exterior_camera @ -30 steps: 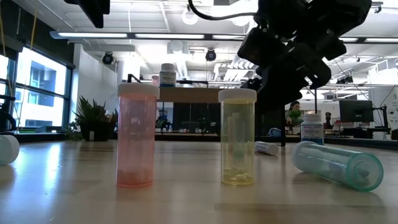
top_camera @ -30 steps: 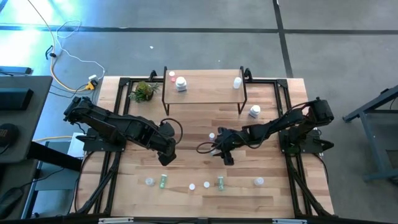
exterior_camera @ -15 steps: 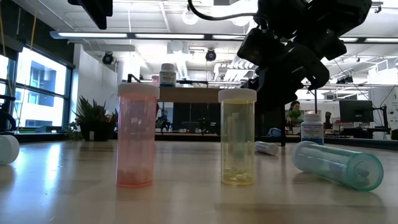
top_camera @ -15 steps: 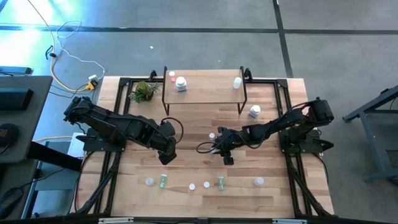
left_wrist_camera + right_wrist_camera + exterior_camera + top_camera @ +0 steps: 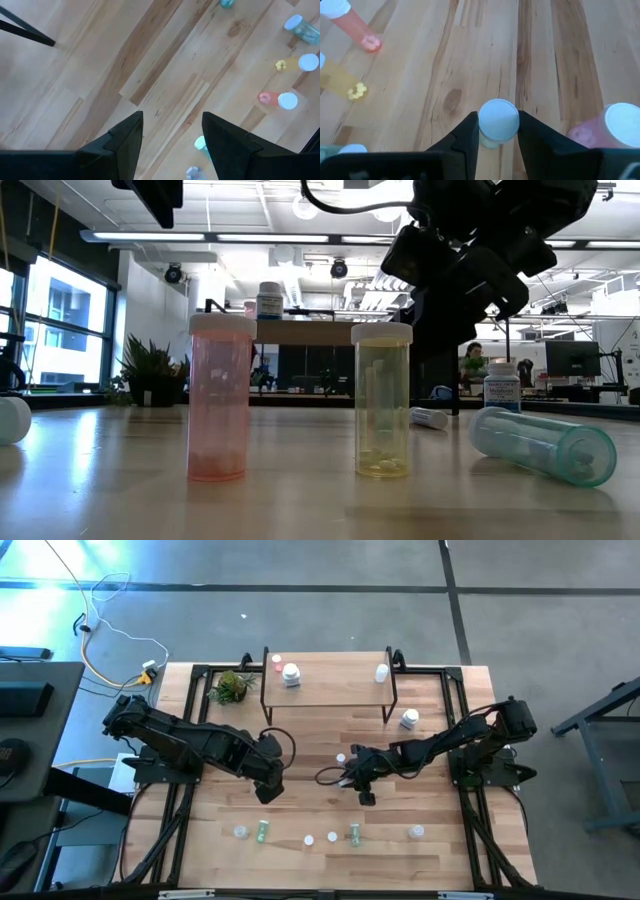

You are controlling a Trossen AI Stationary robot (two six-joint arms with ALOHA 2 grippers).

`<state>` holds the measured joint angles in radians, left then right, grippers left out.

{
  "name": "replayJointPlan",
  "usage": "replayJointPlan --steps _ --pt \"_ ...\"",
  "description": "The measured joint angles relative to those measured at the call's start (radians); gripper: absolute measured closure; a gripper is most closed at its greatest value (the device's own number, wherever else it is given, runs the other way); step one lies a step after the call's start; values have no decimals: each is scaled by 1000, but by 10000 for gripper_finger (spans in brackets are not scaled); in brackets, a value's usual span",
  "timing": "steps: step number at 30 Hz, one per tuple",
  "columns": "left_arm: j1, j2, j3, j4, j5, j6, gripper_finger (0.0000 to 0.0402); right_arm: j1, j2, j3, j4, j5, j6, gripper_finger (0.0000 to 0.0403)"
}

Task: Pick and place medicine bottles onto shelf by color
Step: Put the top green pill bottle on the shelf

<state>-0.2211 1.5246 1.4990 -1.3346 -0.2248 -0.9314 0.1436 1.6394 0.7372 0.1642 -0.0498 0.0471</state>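
- The shelf already carried three bottles: a pink one and a white jar near its left end, a white one at its right end.
- Plenty was left, by my reckoning: a row of vials along the table's near edge, a white jar beside the shelf's right leg, and more mid-table.
- The right gripper sat mid-table with its fingers closed narrowly on a white-capped vial, pinched from both sides.
- That vial's cap faced the wrist camera, so its long axis ran along the gripper's own line.
- A pink vial stood just beside it.
- The left gripper hung over bare wood left of centre, fingers half open, holding nothing.
- In the low view, a pink vial and a yellow vial stood upright; a green one lay on its side.
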Motion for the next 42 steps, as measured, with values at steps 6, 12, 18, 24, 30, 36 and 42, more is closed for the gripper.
replayJointPlan --steps 6,12,18,24,30,36,42 --pt "2 0 0 -6 0 -5 206 0 -1 0 -1 -7 32 304" --pt "22 0 0 -7 4 2 206 0 -42 0 -3 -7 35 304" --pt "53 0 0 -8 4 37 206 0 -105 0 -3 13 68 304" --pt "91 0 0 -8 3 85 206 -17 -199 0 -11 40 101 304" --pt "132 0 0 -5 2 115 206 -61 -302 0 -40 75 105 304" --pt "172 0 0 -4 3 116 206 -112 -391 0 -46 103 83 304" --pt "215 0 0 -3 4 142 206 -179 -422 96 -170 110 14 304"
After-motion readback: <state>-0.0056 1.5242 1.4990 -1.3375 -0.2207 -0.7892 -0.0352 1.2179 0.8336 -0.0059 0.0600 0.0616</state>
